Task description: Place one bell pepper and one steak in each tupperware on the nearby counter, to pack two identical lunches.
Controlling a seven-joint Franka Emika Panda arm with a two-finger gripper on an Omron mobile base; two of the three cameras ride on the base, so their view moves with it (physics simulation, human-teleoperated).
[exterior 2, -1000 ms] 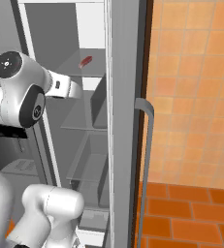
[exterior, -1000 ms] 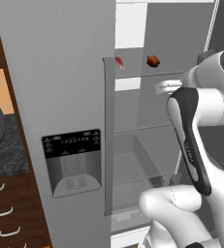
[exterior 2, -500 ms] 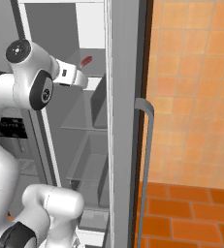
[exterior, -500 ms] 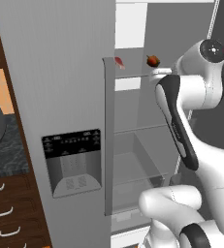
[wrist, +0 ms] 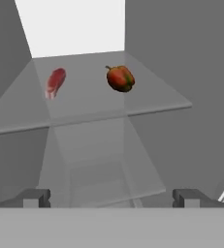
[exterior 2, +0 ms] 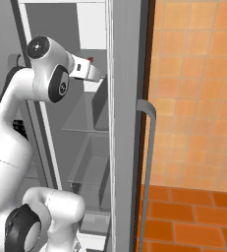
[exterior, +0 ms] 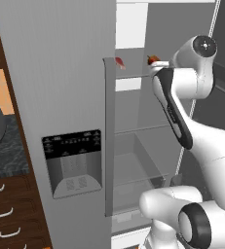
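Raised since a second ago, the arm now reaches toward the fridge's upper glass shelf [wrist: 147, 92], where one bell pepper [wrist: 120, 78] and one steak [wrist: 55, 82] lie apart. Gripper [wrist: 111, 198] jaws stand wide, empty. No readable writing.

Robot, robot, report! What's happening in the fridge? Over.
Hand open, empty. Round red-orange bell pepper and flat pinkish-red steak lying apart on clear glass fridge shelf. Nothing in the way.

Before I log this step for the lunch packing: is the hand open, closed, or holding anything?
Hand: open and empty, short of the fridge shelf that carries the steak and the bell pepper.
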